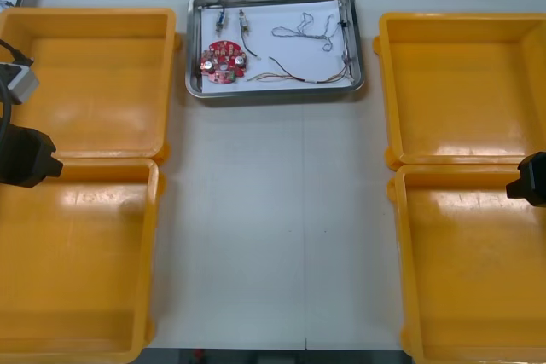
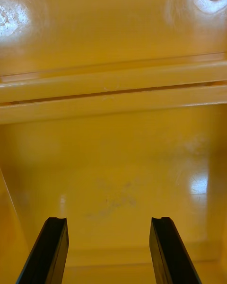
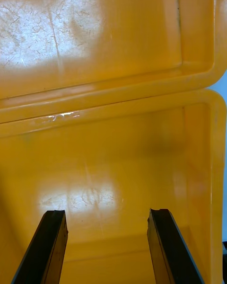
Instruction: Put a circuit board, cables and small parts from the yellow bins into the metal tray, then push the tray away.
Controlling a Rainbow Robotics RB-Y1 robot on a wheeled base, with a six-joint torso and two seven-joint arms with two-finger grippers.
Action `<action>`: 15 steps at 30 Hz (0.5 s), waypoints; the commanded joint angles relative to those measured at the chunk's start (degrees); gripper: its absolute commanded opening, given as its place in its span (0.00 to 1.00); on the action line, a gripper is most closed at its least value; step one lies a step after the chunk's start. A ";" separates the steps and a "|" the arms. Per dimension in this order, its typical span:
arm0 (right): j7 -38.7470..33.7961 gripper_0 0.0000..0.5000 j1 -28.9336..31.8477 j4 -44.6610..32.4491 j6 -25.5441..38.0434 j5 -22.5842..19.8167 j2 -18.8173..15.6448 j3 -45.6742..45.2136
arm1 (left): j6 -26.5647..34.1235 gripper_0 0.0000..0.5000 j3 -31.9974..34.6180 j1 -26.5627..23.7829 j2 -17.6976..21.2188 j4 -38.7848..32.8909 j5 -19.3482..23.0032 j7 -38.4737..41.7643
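We find the metal tray (image 1: 275, 93) ahead of both pincers and inward of each, between the far pair of yellow bins (image 1: 94, 83). Its long axis runs crosswise to our reach, so a push away would meet its near long rim square on. Inside it lie a round red circuit board (image 1: 223, 61), a twisted blue and white cable (image 1: 303, 31), a red and yellow cable (image 1: 294, 77) and small metal parts (image 1: 220, 16). The bins below us look bare, so we judge the loading done and only the push in question (the tray already sits close to the table's far edge). Our left gripper (image 3: 106, 213) hovers over the near bin on its side, with the rims where it meets the far bin just ahead of its fingers, which are spread wide, holding and touching nothing. Our right gripper (image 2: 109, 220) hangs likewise over its own near bin, wide apart and empty. Both are well apart from the tray, and the left seems to us slightly the nearer.
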 commanded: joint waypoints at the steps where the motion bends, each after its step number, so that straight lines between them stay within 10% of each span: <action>1: 3.02 1.00 0.82 -0.29 -0.45 0.48 -2.12 -1.90 | -0.49 1.00 1.88 0.97 2.20 -1.59 -0.19 -1.97; 15: 3.02 1.00 0.82 -0.29 -0.45 0.48 -2.12 -1.90 | -0.49 1.00 1.88 0.97 2.20 -1.59 -0.19 -1.97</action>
